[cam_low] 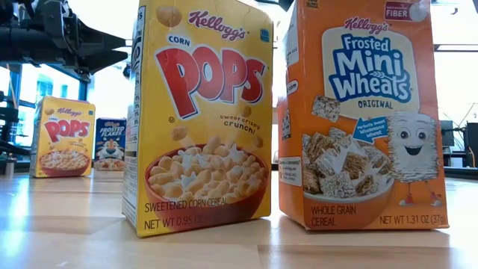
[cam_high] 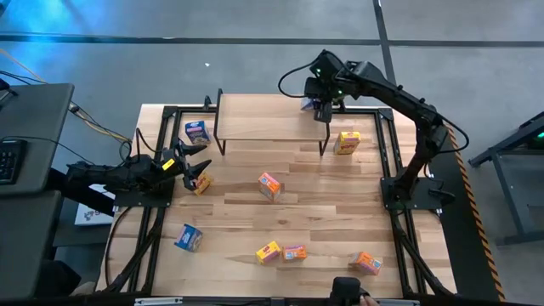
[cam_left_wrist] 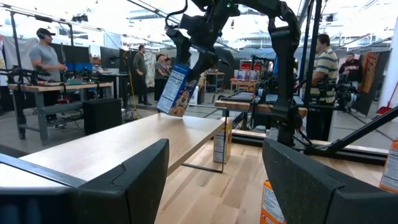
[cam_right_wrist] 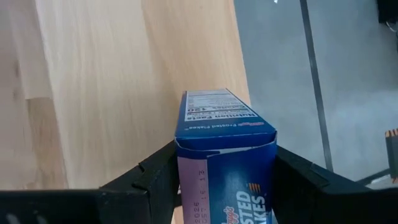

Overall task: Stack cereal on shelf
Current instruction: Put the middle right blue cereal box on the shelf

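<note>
Right gripper (cam_high: 321, 107) jaws clamped on a blue cereal box (cam_right_wrist: 224, 158), tilted above the shelf's (cam_high: 263, 119) right end; plank beneath it bare; a yellow box (cam_high: 347, 142) stood just beside that end; left gripper (cam_high: 197, 167) jaws apart, high over the table (cam_high: 323, 212), an orange box (cam_high: 202, 184) beside it.

My dark right gripper (cam_right_wrist: 227, 180) carries a blue box (cam_right_wrist: 225, 155) with white print over the pale wood shelf (cam_high: 263, 117) on black legs. Nearby stand a yellow box with red lettering (cam_low: 202, 112) and an orange box with a blue-and-white label (cam_low: 362, 112).
</note>
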`<control>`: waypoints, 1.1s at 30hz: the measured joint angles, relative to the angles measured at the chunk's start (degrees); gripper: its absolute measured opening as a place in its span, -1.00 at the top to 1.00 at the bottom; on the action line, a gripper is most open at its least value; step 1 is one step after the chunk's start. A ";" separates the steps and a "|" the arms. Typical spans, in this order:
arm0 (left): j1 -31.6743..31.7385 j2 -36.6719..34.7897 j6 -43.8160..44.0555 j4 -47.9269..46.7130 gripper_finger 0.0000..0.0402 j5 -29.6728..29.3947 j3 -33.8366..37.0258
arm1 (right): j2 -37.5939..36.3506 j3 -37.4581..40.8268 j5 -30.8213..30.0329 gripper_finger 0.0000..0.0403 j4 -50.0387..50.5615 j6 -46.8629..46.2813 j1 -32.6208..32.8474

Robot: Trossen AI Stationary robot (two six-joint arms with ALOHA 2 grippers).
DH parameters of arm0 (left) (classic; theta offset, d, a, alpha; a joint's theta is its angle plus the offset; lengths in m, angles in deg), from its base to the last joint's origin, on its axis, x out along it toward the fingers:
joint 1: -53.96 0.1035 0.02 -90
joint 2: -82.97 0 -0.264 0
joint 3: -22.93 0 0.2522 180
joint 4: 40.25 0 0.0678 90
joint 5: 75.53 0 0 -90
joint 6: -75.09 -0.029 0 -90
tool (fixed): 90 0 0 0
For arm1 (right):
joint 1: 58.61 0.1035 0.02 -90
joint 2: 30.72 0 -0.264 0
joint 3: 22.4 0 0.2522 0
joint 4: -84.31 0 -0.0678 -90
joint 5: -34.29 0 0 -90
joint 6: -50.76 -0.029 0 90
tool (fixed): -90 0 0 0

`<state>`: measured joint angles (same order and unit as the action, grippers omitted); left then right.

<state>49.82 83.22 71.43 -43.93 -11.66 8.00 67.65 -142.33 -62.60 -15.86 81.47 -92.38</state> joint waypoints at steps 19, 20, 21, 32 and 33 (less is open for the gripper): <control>-0.02 0.01 0.00 0.01 -0.25 0.01 0.00 | 1.48 0.02 -0.29 -0.20 -1.44 0.84 -0.37; -0.01 0.02 0.00 0.00 -0.25 0.01 0.00 | 1.48 0.02 -0.39 -0.21 -1.92 1.16 -0.37; 0.00 0.00 0.00 0.02 -0.25 0.01 0.00 | 1.48 0.02 -0.40 -0.22 -2.31 1.31 -0.37; -0.02 0.02 0.00 0.02 -0.25 0.01 0.00 | 1.48 0.02 -1.69 -0.22 -4.45 3.75 -0.37; -0.02 0.00 0.00 0.01 -0.25 0.01 0.00 | 1.48 -0.20 -1.71 -0.22 -4.36 3.99 -0.37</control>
<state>49.80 83.23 71.43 -43.91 -11.64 8.00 69.13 -142.53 -64.31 -20.22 85.46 -92.76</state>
